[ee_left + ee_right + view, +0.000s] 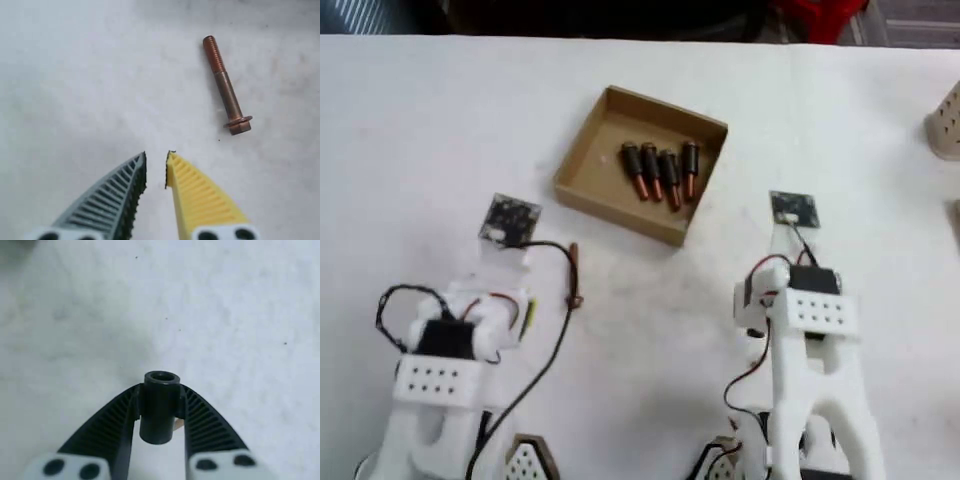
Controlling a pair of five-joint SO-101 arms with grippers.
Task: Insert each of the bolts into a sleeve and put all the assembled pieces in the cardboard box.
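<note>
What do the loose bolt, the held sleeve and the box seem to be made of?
Bolt: probably metal with a copper-coloured, slightly dull finish; it shows cut threads and a flanged hex head.
Sleeve: smooth, matte black; it may be plastic or blackened metal, the look does not decide.
Box: plain brown cardboard, matte, with thin walls.

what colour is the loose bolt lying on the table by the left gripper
Copper-brown. The bolt shows best in the left wrist view.
</note>
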